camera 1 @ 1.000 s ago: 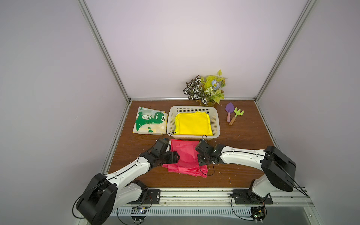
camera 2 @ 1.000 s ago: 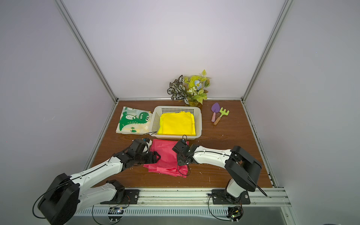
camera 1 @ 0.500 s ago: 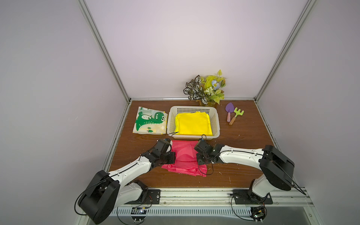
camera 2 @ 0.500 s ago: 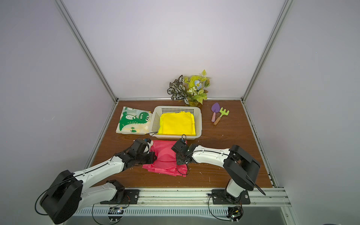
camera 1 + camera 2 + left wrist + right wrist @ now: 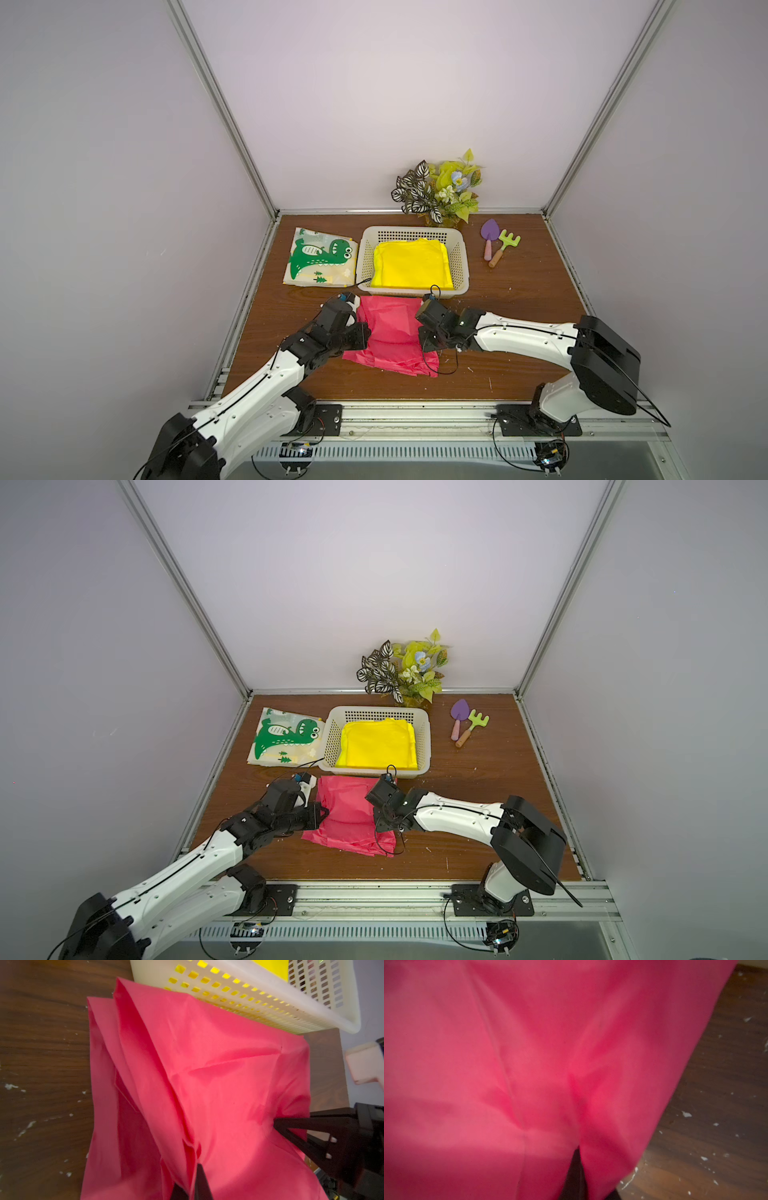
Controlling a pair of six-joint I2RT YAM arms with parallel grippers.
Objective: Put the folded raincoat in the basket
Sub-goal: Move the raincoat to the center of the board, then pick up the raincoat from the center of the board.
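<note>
Just beside the basket [image 5: 458, 262], pink raincoat [image 5: 388, 328] clenched in both left jaws and right jaws.

Pink raincoat [image 5: 388, 332], folded; off-white basket [image 5: 458, 259].
Raincoat creased and bunched, just in front of the basket, far edge at its near wall; basket upright, perforated, flared rim.

the left pincer [image 5: 362, 334], open a second ago, has closed on the left edge of the red raincoat [image 5: 392, 332], whose near left corner has shifted slightly left across the worktop [image 5: 519, 299].
</note>
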